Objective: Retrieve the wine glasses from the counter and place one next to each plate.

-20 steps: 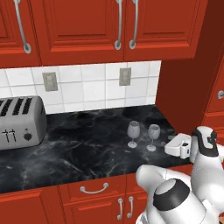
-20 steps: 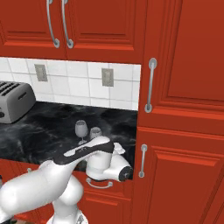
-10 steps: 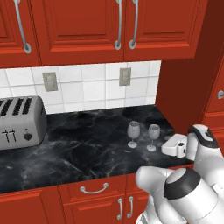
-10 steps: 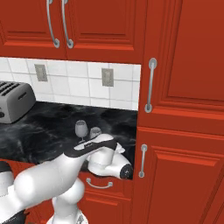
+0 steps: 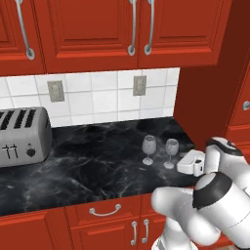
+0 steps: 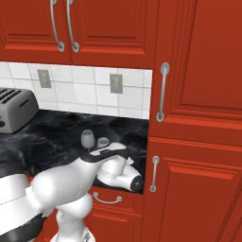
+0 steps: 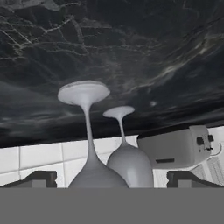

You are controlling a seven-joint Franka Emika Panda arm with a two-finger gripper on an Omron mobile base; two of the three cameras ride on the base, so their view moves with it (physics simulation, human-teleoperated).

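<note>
Two clear wine glasses stand side by side on the black marble counter [image 5: 97,166], the left one [image 5: 149,148] and the right one [image 5: 171,151]. My gripper [image 5: 182,164] hovers low over the counter just right of the right glass, level with it, jaws open and nothing between them. The hand view is upside down. There the nearer glass [image 7: 86,127] fills the middle between my dark fingertips [image 7: 40,178], and the farther glass [image 7: 129,162] stands behind it. From the right base view both glasses [image 6: 88,139] [image 6: 102,141] peek over my forearm. The plates are out of view.
A silver toaster [image 5: 22,136] sits at the counter's left end. A tall red cabinet wall [image 5: 210,88] closes the counter right behind my hand. Upper cabinets [image 5: 122,29] hang above the tiled backsplash [image 5: 97,100]. The counter's front edge [image 5: 73,202] runs over red drawers.
My hand has crept left along the counter toward the right glass, and the elbow has swung up nearer the cameras. The glasses have not moved.
</note>
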